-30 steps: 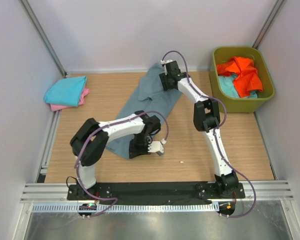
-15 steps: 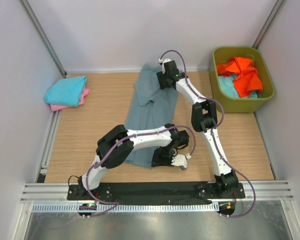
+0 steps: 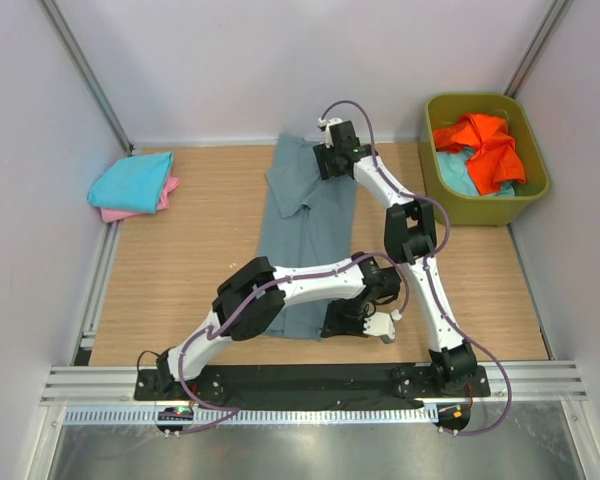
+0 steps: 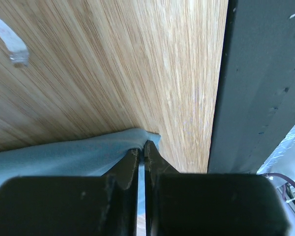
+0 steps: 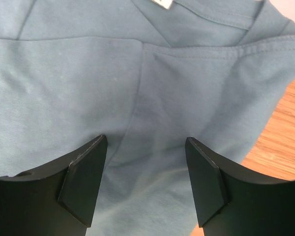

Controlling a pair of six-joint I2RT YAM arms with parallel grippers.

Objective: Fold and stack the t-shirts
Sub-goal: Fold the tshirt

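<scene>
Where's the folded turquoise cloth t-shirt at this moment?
Top view: the turquoise t-shirt lies in the far-left corner of the table atop a pink cloth shirt, left of the grey-blue cloth t-shirt.

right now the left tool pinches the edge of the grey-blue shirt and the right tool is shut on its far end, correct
No: the right tool is open, fingers spread over the far end of the grey-blue shirt, as the right wrist view shows. The left tool does pinch its edge.
</scene>
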